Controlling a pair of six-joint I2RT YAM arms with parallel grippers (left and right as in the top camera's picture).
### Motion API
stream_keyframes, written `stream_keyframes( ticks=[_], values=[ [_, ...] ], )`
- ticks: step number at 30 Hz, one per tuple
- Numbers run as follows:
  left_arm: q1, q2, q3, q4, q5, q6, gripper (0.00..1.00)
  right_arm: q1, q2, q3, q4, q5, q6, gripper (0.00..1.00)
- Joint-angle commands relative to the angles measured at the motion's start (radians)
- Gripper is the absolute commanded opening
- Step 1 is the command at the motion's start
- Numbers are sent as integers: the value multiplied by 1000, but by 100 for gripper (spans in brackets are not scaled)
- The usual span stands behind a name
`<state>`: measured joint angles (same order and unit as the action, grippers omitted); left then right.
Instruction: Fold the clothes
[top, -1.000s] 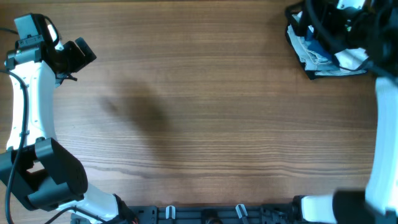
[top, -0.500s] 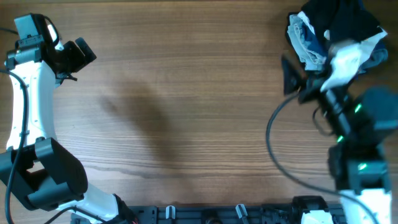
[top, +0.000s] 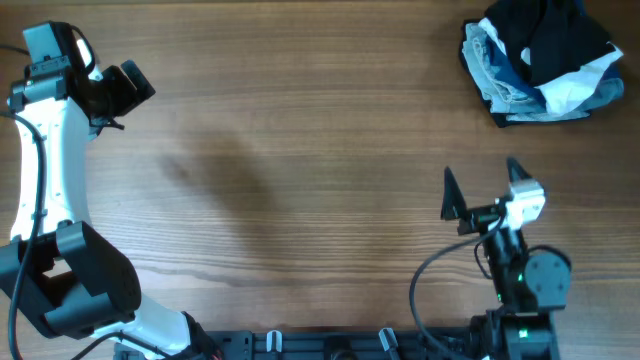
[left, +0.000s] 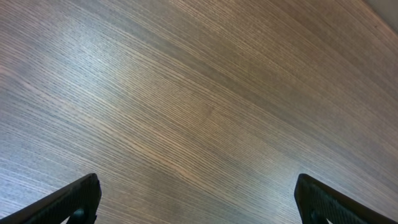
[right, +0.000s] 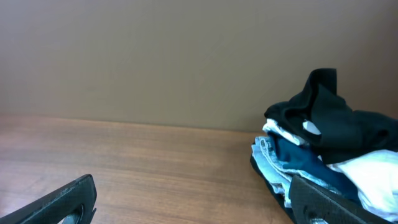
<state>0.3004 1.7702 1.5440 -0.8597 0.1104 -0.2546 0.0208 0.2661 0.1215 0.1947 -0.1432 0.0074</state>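
No large plain black garment lies spread out in any view. My left gripper (top: 125, 90) is open and empty at the far left of the table; in the left wrist view (left: 199, 202) only bare wood shows between its fingers. My right gripper (top: 480, 178) is open and empty near the front right of the table, and faces the far edge. In the right wrist view (right: 196, 202) its fingers frame wood and the left edge of the clothes heap.
A heap of white, light-blue, dark-blue and black clothes (top: 540, 60) lies at the far right corner. It also shows in the right wrist view (right: 323, 149), with a black piece on top. The wooden table (top: 320, 180) has its front edge along the arm bases.
My right arm has pulled back from over the heap to the front right of the table, empty. The heap is now uncovered. The left arm has not moved.
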Motion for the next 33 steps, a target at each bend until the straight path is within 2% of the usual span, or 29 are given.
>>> stream_keyframes(
  ticks=[1, 11, 15, 33],
  values=[
    [-1, 10, 12, 3, 12, -16, 100, -2, -115, -73, 7, 25, 19, 100],
    [-1, 10, 12, 3, 12, -16, 100, -1, -180, -116, -51, 20, 19, 100],
    [-1, 10, 12, 3, 12, -16, 100, 1, -251, -116, -186, 26, 20, 100],
    [-1, 10, 12, 3, 12, -16, 100, 0, -253, -116, -187, 24, 19, 100]
  ],
)
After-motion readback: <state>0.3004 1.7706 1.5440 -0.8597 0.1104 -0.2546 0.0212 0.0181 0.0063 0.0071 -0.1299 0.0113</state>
